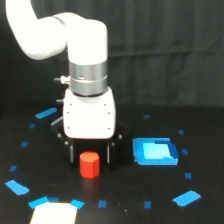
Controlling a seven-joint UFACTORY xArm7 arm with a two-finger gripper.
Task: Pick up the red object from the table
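The red object is a small red-orange hexagonal block standing upright on the black table, in the lower middle of the exterior view. My gripper hangs from the white arm right over it. Its two dark fingers stand apart, one on each side of the block, with a gap between each finger and the block. The jaws are open and hold nothing. The block's front face is in full view; its rear is hidden against the gripper body.
A bright blue squarish piece lies on the table to the exterior view's right of the block. Small blue tape marks dot the table, such as one at the front right. A pale patch lies at the bottom edge.
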